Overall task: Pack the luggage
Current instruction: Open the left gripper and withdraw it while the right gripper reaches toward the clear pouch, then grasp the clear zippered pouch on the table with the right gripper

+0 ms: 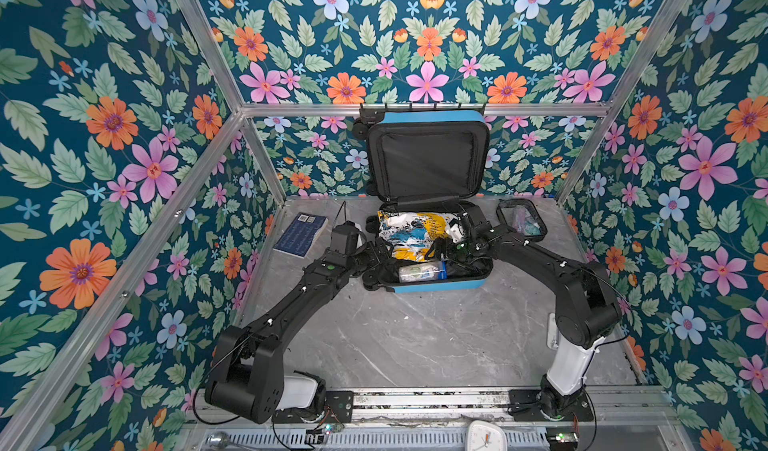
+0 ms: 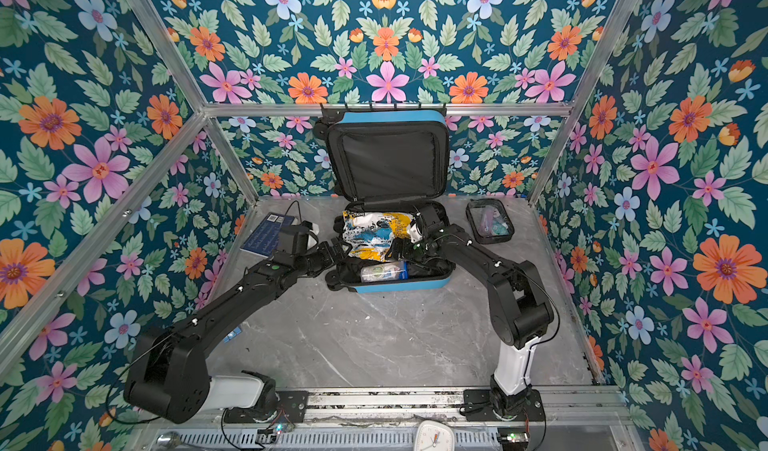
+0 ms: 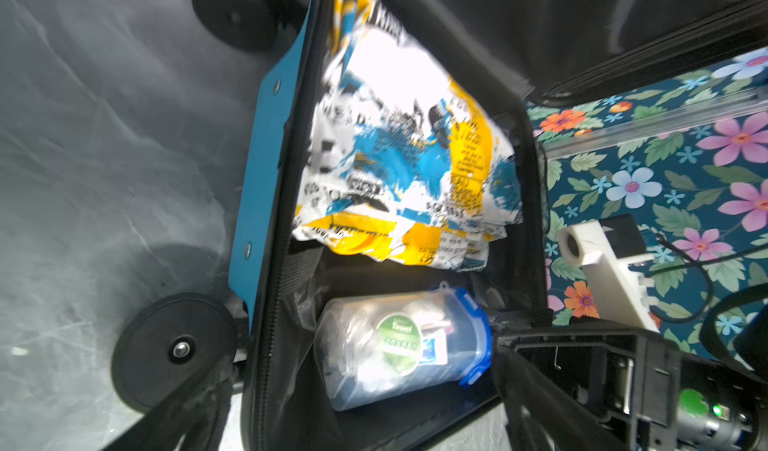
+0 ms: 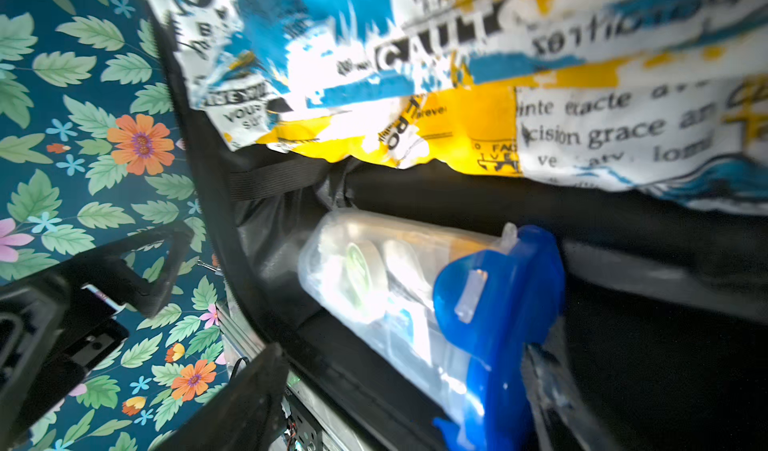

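Nearest the camera head, a white clock [image 1: 484, 436] is cut off by the frame edge, its hands too small to read. Grey marbled table [image 1: 415, 345] runs bare from there to the luggage [image 1: 440, 287], which lies open toward the table's far side, its lid [image 1: 428, 158] upright against the back wall. At its left rim hangs the left gripper [image 1: 383, 248], fingers spread wide and holding nothing. The right gripper [image 1: 436, 252] is inside, fingers spread too (whether one grazes the tub is lost to blur in the wrist views), and its arm hides the luggage's right corner. A clear tub [image 1: 419, 272] with a blue cap lies on its side along the near wall. Behind it sits a crumpled white, yellow and blue printed bag [image 1: 415, 230], its text smeared. Further back, a blue book [image 1: 301, 235] lies left of the luggage and a clear pouch [image 1: 521, 222] right, contents indistinct. Floral walls [image 1: 124, 137] close three sides.
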